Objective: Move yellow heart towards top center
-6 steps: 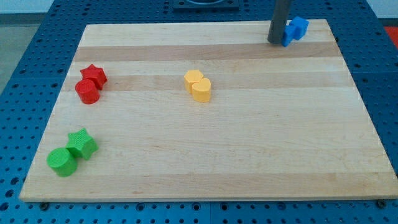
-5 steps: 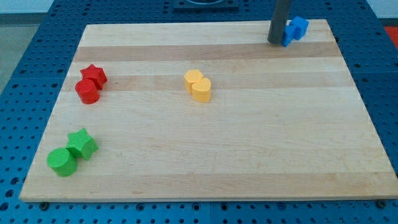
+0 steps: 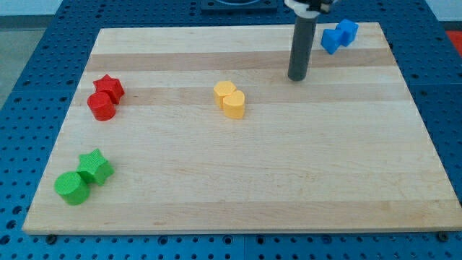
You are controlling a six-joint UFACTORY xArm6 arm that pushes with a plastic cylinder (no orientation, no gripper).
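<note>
Eight small coloured blocks are sitting on the pale wooden board (image 3: 238, 180) in the single camera view, grouped in pairs. Two red blocks are lying touching near the left edge toward the far side: a red star block (image 3: 110, 86) and a red cylinder block (image 3: 101, 107) just in front of it. Two green blocks are resting touching in the near left corner: a green star block (image 3: 95, 167) and a green cylinder block (image 3: 71, 188). Two blue blocks (image 3: 339, 34) are sitting pressed together at the far right corner; their exact shapes are hard to make out.

One yellow heart block (image 3: 230, 100) is lying a little left of the board's centre and toward the far half, touching a yellow hexagon block just beyond it to the left. Its long axis is running diagonally from far left to near right, with the two lobes appearing to face the far left.

One dark straight rod is coming down from the far edge, and my tip (image 3: 297, 78) is touching the board to the right of and slightly beyond the yellow heart block, between it and the blue blocks, touching neither. The arm is carrying no gripper, only this rod, so nothing is being clamped.
</note>
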